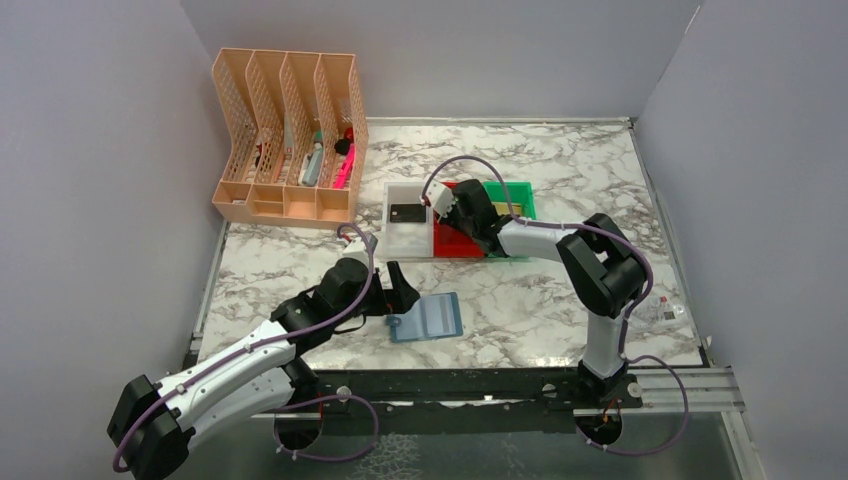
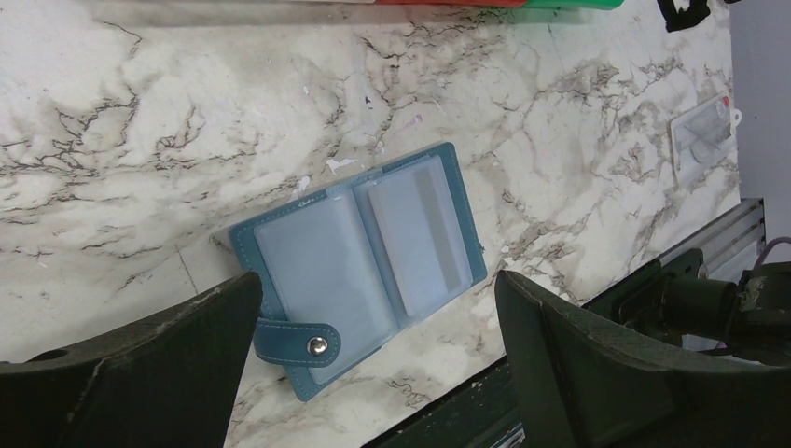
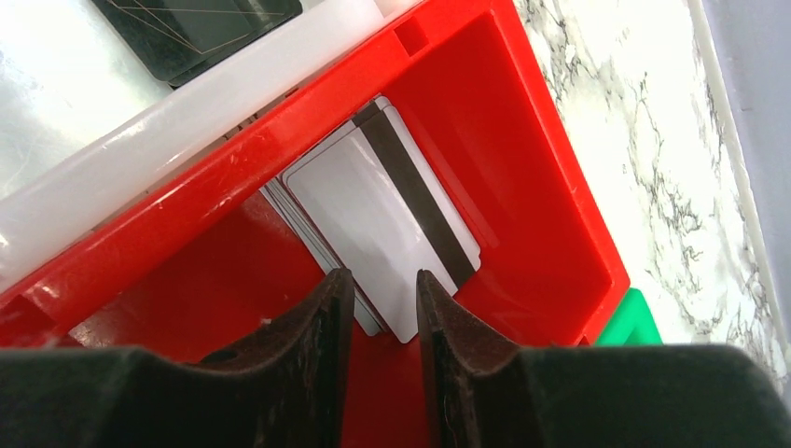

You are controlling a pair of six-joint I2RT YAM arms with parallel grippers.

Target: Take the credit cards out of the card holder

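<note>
Lying open on the marble worktop [image 1: 560, 310], the blue card holder [image 2: 359, 271] is showing its clear pockets, and one pale card [image 2: 420, 233] with a grey stripe is sitting in one of them. The left gripper [image 2: 378, 289] is hovering just above it, fingers spread wide and holding nothing. The right gripper [image 3: 385, 289] is hanging over the red bin [image 3: 522, 140], its fingers parted only narrowly and pinching nothing. Beneath them, silver-grey credit cards [image 3: 373, 205] are lying stacked on the bin's floor, the top one showing a dark stripe. A black card [image 3: 196, 28] is resting in the white bin [image 3: 187, 121] alongside.
</note>
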